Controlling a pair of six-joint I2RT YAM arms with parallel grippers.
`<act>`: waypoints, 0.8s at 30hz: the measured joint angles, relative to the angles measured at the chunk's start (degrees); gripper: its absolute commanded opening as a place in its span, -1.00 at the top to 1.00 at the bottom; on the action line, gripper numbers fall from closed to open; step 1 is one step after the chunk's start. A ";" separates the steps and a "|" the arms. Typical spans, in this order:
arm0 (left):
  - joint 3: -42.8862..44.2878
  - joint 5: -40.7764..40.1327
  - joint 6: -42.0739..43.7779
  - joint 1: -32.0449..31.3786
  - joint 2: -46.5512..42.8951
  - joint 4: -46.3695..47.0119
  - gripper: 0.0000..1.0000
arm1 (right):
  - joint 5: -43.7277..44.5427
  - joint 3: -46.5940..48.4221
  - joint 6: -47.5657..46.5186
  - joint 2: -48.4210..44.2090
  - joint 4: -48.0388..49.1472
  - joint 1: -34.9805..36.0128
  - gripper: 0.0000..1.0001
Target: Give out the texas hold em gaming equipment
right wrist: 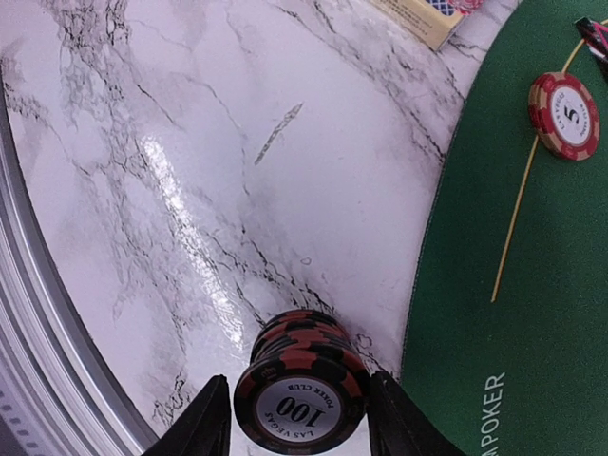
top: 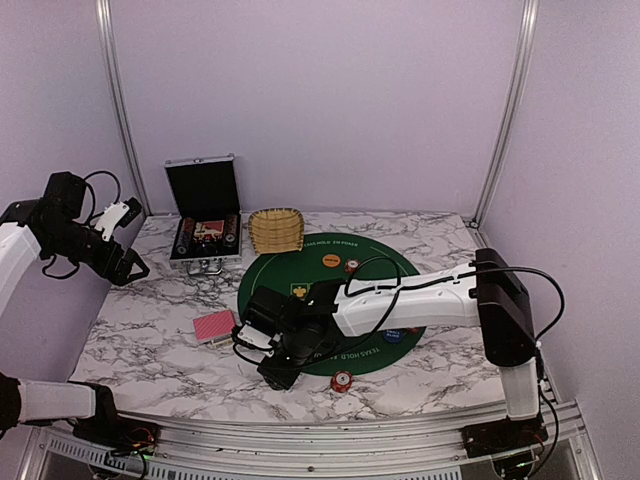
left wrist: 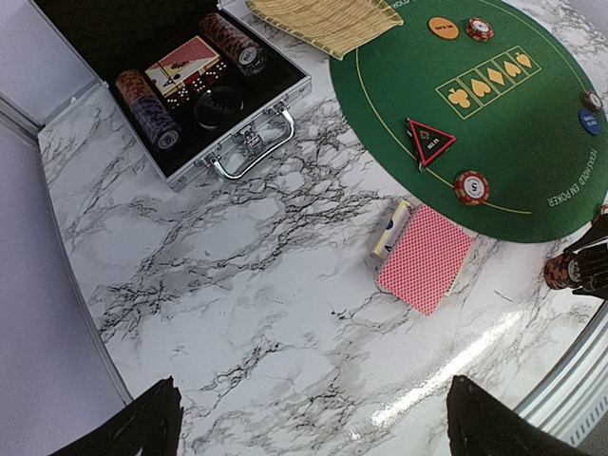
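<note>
My right gripper is shut on a stack of black-and-red poker chips marked 100. The stack stands on the marble just left of the green mat; the left wrist view shows this stack at its right edge. On the mat lie a red-and-white chip, a dark triangular marker, an orange disc and a blue disc. The pinkish-red-backed cards lie on the marble beside the mat. My left gripper hangs open, high over the table's left side, holding nothing.
An open silver-edged black case with chip rolls and a card box stands at the back left, with a wicker basket next to it. One red-and-white chip lies on the marble near the front edge. The right arm stretches across the mat.
</note>
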 measured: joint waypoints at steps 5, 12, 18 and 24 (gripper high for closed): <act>0.00 -0.02 0.00 0.00 -0.07 0.00 -0.98 | 0.13 0.00 0.09 0.00 0.00 0.00 0.04; 0.00 -0.35 0.00 0.00 -0.20 0.00 -0.98 | 1.42 0.00 0.15 0.00 -0.04 0.02 -0.06; 0.00 -0.37 0.00 0.00 -0.20 0.00 -0.98 | 2.80 0.00 0.17 0.00 -0.13 0.02 -0.09; 0.00 -0.39 0.00 0.00 -0.20 0.00 -0.98 | 3.19 0.00 0.17 0.00 -0.46 0.02 -0.10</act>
